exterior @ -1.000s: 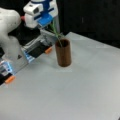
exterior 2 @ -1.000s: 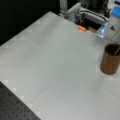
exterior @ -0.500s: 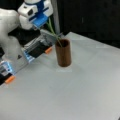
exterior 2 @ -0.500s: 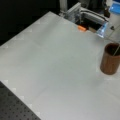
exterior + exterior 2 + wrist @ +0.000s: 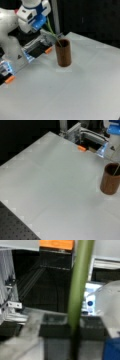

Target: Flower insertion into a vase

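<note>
Over the last second the gripper (image 5: 43,25) has swung up and toward a front view's left, away from the vase (image 5: 63,53), and the green flower stem (image 5: 52,33) has tilted with it. The stem now slants from the fingers down to the vase mouth, its lower end just inside the rim. Judged from that, the insertion has begun but the flower is not yet released or standing free in the vase.

In the wrist view the flower stem (image 5: 79,282) runs up the middle of the picture and disappears between 2 dark finger pads (image 5: 53,326) at the bottom, 1 on each side. The fingers look closed onto the stem, with no gap showing beside it.

The vase (image 5: 110,178) stands upright on the white table (image 5: 82,95), in both front views, a plain brown cylinder. A thin pale line of stem (image 5: 116,170) crosses its opening. Behind it lie a metal fixture (image 5: 37,47) with orange tabs (image 5: 49,50) and a blue light.
</note>
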